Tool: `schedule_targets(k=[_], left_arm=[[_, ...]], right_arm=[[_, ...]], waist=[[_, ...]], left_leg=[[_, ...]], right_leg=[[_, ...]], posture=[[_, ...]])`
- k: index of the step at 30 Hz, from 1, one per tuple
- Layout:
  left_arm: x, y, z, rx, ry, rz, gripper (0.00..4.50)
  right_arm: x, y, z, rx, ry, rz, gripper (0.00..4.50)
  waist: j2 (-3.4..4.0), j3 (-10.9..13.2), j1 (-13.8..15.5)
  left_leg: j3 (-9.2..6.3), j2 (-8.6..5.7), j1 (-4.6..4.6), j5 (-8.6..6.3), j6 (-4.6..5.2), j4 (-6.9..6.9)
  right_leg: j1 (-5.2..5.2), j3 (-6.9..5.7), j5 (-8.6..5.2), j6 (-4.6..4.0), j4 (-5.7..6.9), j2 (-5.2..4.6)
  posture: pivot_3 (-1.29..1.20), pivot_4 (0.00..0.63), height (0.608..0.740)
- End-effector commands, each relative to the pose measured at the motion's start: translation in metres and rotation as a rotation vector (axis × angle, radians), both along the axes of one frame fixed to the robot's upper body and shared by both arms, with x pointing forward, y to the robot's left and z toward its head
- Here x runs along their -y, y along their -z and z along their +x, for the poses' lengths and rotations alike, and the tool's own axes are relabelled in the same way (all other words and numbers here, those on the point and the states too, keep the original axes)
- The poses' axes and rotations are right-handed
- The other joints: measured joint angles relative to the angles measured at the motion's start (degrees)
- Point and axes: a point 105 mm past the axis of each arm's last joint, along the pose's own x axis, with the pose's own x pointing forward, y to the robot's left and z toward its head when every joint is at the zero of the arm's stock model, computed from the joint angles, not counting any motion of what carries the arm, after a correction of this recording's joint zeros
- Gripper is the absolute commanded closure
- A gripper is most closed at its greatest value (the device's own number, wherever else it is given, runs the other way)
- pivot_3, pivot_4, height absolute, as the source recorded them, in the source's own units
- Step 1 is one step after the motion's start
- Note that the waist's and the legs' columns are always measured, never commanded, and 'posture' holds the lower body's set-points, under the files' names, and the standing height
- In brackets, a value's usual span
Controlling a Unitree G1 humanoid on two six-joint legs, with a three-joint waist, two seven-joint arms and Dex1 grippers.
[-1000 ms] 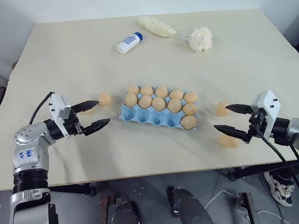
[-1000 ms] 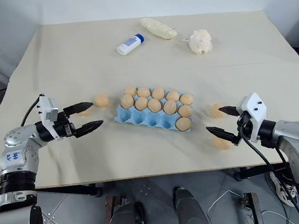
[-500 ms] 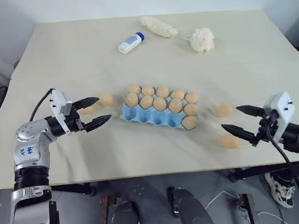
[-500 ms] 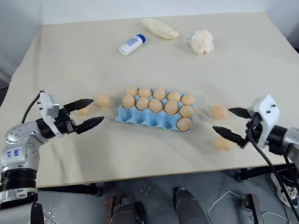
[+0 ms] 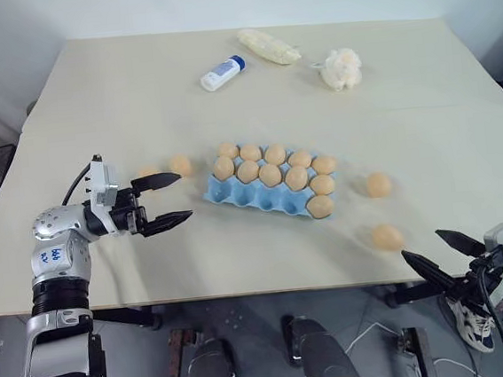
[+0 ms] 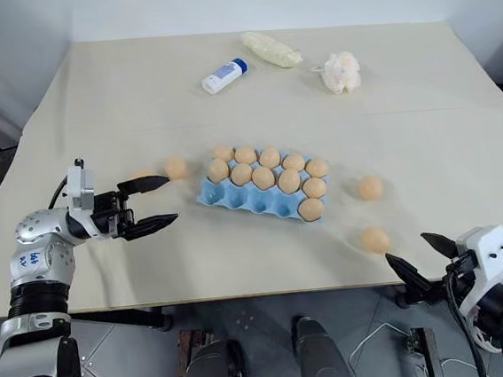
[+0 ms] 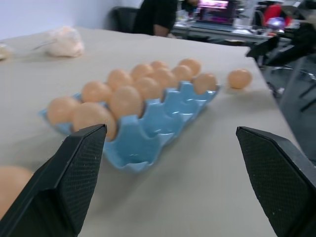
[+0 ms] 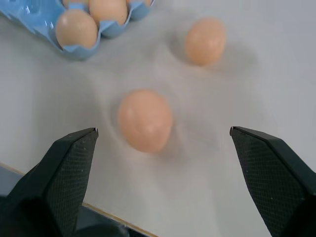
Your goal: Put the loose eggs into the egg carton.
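Observation:
The light-blue egg carton [image 5: 250, 195] lies mid-table with several eggs in its cups; its front row is bare but for one egg at the right end. Two loose eggs [image 5: 181, 164] [image 5: 147, 174] lie left of it, the nearer one partly behind a finger. Two more loose eggs [image 5: 379, 184] [image 5: 387, 237] lie on its right. My left gripper [image 5: 185, 196] hovers open just left of the carton and points at it, holding nothing. My right gripper [image 5: 421, 244] is open and empty, just off the table's front edge. In the right wrist view an egg [image 8: 144, 120] lies between its fingers [image 8: 69, 163], further out.
A white bottle with a blue cap [image 5: 220, 73], a pale yellowish bag [image 5: 264, 45] and a fluffy white puff [image 5: 340, 67] lie at the far side of the table. The table's front edge [image 5: 244, 293] runs just in front of the right-hand eggs.
My right gripper has drawn back from the two right-hand eggs to beyond the table's front edge, still open. The left gripper has swung to point more at the carton. The eggs lie still.

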Motion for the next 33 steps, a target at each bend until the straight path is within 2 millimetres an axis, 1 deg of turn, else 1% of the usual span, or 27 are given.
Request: schedule_targets(k=[1,4,12,19,22,26,29,30,31,33], left_arm=[[0.002,-0.005,-0.004,0.049,0.052,0.017,0.03],[0.002,-0.004,-0.005,0.058,0.065,0.019,0.03],[0.003,-0.003,-0.009,0.06,0.07,0.002,0.03],[0.004,-0.002,-0.012,0.063,0.064,-0.008,0.03],[0.004,-0.003,-0.012,0.065,0.061,-0.013,0.03],[0.005,-0.003,-0.014,0.067,0.06,-0.019,0.03],[0.006,-0.003,-0.015,0.069,0.066,-0.025,0.0],[0.006,-0.003,-0.015,0.068,0.066,-0.024,0.0],[0.006,-0.003,-0.015,0.067,0.066,-0.024,0.0],[0.005,0.0,-0.015,0.058,0.061,-0.007,0.0]], right_arm=[[-0.007,-0.007,0.006,0.073,0.014,-0.005,0.0],[-0.011,-0.001,0.009,0.066,0.004,0.014,0.0],[-0.012,0.016,0.025,0.038,-0.035,0.046,0.0],[-0.007,0.034,0.037,0.005,-0.062,0.034,0.0],[-0.027,0.04,0.044,-0.031,-0.098,0.055,0.0],[-0.031,0.036,0.048,0.004,-0.106,0.032,0.0],[-0.032,0.032,0.052,0.021,-0.11,0.024,0.58],[-0.031,0.031,0.052,0.025,-0.104,0.019,1.0],[-0.031,0.031,0.053,0.026,-0.1,0.016,1.22],[-0.031,0.028,0.052,0.039,-0.107,0.011,1.9]], waist=[[-0.01,0.0,-0.3],[-0.01,0.0,-0.3],[-0.02,0.0,-0.3],[-0.02,0.0,-0.4],[-0.01,0.0,-0.4],[-0.02,0.0,-0.4],[-0.02,0.0,-0.4],[-0.02,0.0,-0.4],[-0.02,0.0,-0.4],[-0.02,0.0,-0.3]], left_leg=[[0.0,-0.01,0.0,0.01,0.0,0.02],[-0.01,-0.02,-0.01,0.02,0.02,-0.01],[-0.03,-0.01,-0.02,0.14,0.24,-0.1],[-0.03,-0.01,-0.01,0.15,0.26,-0.07],[-0.04,0.0,-0.01,0.15,0.26,-0.06],[-0.04,0.03,0.02,0.16,0.24,-0.05],[-0.05,0.01,0.0,0.16,0.24,-0.05],[-0.04,0.01,0.0,0.16,0.24,-0.05],[-0.04,0.01,0.0,0.16,0.24,-0.05],[-0.04,0.01,0.0,0.16,0.24,-0.05]], right_leg=[[0.01,0.0,0.01,-0.01,0.0,-0.02],[0.01,0.01,0.0,-0.01,0.0,-0.04],[-0.02,-0.02,-0.03,-0.07,-0.02,-0.01],[-0.02,-0.01,-0.03,-0.06,0.01,-0.01],[-0.03,-0.01,-0.03,-0.06,0.05,-0.01],[-0.03,-0.01,-0.03,-0.06,0.12,0.0],[-0.03,-0.01,-0.03,-0.07,0.11,-0.01],[-0.03,0.0,-0.03,-0.07,0.11,-0.02],[-0.03,0.0,-0.03,-0.07,0.1,-0.02],[-0.03,0.0,-0.03,-0.07,0.1,-0.02]], posture=[[0.0,0.15,0.74],[0.0,0.15,0.74],[0.0,0.15,0.74],[0.0,0.15,0.74],[0.0,0.15,0.74],[0.0,0.15,0.74],[0.0,0.15,0.74],[0.0,0.15,0.74],[0.0,0.15,0.74],[0.0,0.15,0.74]])
